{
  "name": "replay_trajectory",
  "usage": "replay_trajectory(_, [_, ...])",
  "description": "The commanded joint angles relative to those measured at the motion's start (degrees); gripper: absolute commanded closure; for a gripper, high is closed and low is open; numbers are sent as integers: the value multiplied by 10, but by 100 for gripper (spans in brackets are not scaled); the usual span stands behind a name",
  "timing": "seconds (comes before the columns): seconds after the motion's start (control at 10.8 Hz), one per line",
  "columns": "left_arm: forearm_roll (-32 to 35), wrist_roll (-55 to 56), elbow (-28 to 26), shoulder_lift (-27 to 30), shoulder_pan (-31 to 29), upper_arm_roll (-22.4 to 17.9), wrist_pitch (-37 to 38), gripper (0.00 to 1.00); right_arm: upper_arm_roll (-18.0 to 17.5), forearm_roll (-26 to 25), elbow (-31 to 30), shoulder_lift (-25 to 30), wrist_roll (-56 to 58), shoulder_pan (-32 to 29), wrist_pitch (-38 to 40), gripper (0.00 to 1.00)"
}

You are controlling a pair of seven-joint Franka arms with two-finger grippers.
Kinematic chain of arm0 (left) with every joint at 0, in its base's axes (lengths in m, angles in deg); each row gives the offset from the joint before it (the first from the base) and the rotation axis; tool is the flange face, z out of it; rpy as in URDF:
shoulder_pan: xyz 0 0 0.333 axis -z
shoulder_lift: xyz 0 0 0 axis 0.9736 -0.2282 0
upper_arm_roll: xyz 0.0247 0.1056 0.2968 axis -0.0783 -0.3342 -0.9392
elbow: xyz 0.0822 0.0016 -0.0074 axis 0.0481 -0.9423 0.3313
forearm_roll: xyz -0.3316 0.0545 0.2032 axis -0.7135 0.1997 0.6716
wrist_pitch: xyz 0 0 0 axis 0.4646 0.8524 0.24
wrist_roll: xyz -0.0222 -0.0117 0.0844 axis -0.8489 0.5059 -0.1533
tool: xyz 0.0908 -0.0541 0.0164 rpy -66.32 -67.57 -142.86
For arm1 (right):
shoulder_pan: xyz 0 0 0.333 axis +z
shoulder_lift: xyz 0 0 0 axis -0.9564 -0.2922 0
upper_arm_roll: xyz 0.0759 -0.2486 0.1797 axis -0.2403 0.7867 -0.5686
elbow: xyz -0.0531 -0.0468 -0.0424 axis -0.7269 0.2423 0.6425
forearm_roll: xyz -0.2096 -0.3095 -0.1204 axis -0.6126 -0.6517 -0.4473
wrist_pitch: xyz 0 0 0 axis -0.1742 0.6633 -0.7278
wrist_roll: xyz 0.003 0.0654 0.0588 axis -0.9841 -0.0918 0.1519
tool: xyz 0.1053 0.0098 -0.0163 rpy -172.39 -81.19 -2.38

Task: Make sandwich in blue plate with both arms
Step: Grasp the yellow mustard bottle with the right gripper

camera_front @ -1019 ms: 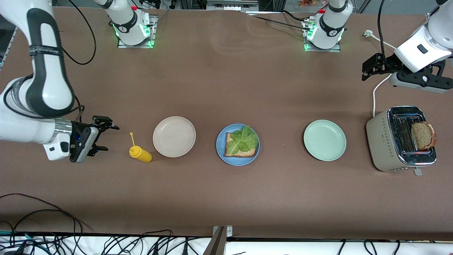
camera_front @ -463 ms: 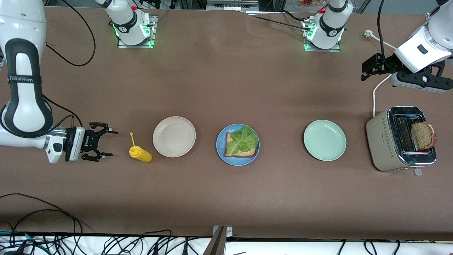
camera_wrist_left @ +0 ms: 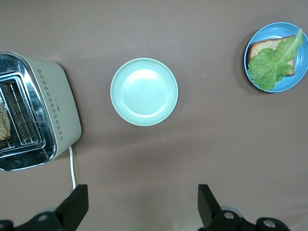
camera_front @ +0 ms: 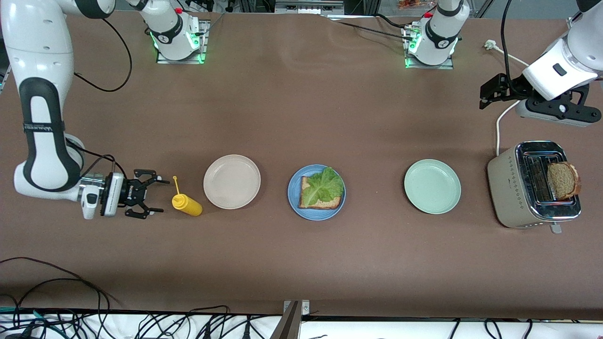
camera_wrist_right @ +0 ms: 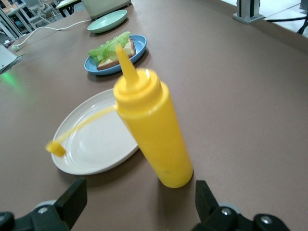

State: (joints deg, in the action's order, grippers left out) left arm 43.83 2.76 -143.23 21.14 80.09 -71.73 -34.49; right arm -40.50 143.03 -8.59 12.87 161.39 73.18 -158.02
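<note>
The blue plate (camera_front: 316, 192) sits mid-table, round, smooth and glossy with a shallow raised rim. On it lies a square slice of brown bread (camera_front: 323, 201) with a darker crust, covered by a ruffled, veined green lettuce leaf (camera_front: 321, 186) whose tip reaches the plate's edge. A second slice of wholegrain bread (camera_front: 562, 180), coarse and speckled, stands in a slot of the toaster (camera_front: 513, 188) — a beige rounded box with a chrome top, rows of small diamond perforations on its side and a white cord running off toward the left arm's base.

Between the blue plate and the toaster rests a pale mint-green plate (camera_front: 432, 186), empty. Toward the right arm's end, a cream-beige plate (camera_front: 232, 181) of the same shape lies beside a yellow squeeze bottle (camera_front: 187, 205) of soft glossy plastic, upright, with a conical nozzle and a thin tethered cap hanging over the beige plate's rim.

The right gripper (camera_front: 150, 197) is low by the table, pointing sideways at the bottle, its black fingers spread wide and gripping nothing; a short white word on its wrist body is too small to read. The left gripper (camera_front: 485, 92) hangs over the brown matte table (camera_front: 301, 263) near the toaster, fingers wide apart too and empty. The right arm's link bears small lettering — possibly a brand name.
</note>
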Motion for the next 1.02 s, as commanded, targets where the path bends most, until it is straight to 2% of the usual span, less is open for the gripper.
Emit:
replay_trajectory(0.0, [-14,-1,17,-12,-1,0,5,0,-4,61,7,-38,89,3,3,0])
replay_trajectory(0.19, [-14,-1,17,-12,-2,0,5,0,-5,74,7,-49,100,4,3,0])
replay_trajectory(0.46, [-14,-2,17,-12,-6,0,5,0,-6,122,13,-70,138,20,1,0])
replay_trajectory(0.83, [-14,-3,17,-11,-14,0,9,0,-6,139,24,-86,173,24,-25,0])
replay_trajectory(0.93, [-14,-3,17,-11,-16,-1,9,0,-6,141,27,-90,175,28,-27,6])
